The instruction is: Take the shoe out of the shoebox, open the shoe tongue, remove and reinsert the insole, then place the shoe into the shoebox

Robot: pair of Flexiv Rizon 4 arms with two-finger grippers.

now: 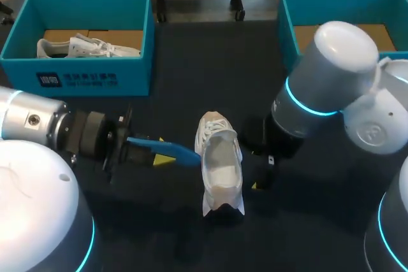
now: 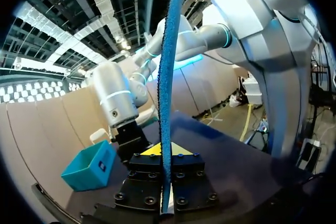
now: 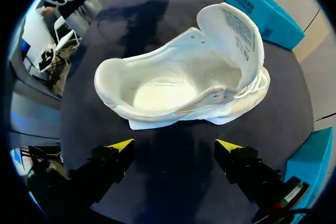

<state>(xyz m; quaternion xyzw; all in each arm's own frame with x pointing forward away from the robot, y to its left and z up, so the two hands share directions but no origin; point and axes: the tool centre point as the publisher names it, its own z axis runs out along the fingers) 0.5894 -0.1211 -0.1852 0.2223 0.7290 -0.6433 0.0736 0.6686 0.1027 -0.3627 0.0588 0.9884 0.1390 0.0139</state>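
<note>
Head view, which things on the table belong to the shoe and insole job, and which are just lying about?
Job:
- white sneaker with its tongue open
- thin blue insole, held in the left claw
- open right claw beside that sneaker
- teal cardboard shoebox at right, likely its box

Lying about:
- second teal shoebox at left
- other white shoe inside it

This is a robotics lab bench, shown by a grey left arm [image 1: 32,122] and right arm [image 1: 331,68] with glowing blue rings over a dark table [image 1: 191,62] with a teal shoebox [image 1: 83,71] far left and another shoebox [image 1: 288,23] far right.
</note>
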